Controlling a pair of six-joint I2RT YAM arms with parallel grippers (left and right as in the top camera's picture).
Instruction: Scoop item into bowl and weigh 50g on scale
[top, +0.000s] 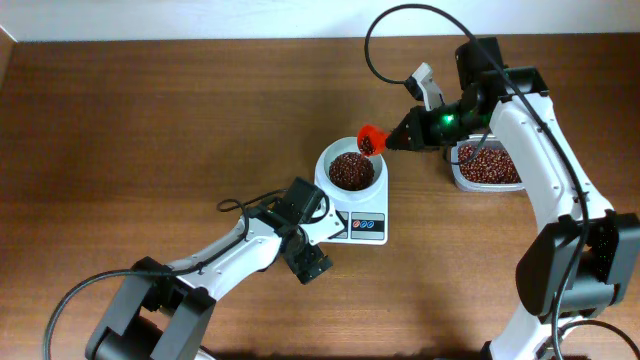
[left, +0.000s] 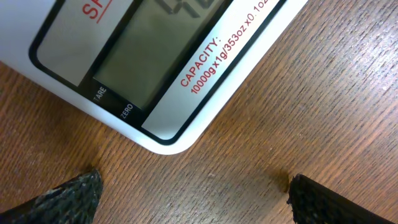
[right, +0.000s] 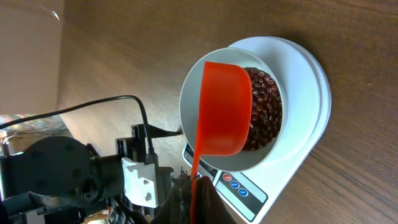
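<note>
Beans (top: 351, 170): where are they?

A dark heap lies in the bowl (top: 326, 165), which stands on the scale (top: 368, 228). More lie in the container (top: 458, 182) to the right, well apart from the scale.

What are the arms doing?

The right gripper (top: 402, 134) is clamped on the handle of the red scoop (top: 371, 140). The scoop's cup hangs over the bowl's rim, tipped toward the heap. I can tell that some beans are left in it. The left gripper (left: 193, 200) sits just beside the scale's front corner, its fingers spread wide with nothing between them.

How far along, would you say?

Scooping into the bowl looks well under way, judging by the heap. Whether it comes to fifty grams I cannot say. The display (left: 155, 50) is cut off in the left wrist view and too small from overhead.

So what is left?

Read the display, then add a little or take some out until it shows the target. I would guess small pours from here, since a full scoop could overshoot.
</note>
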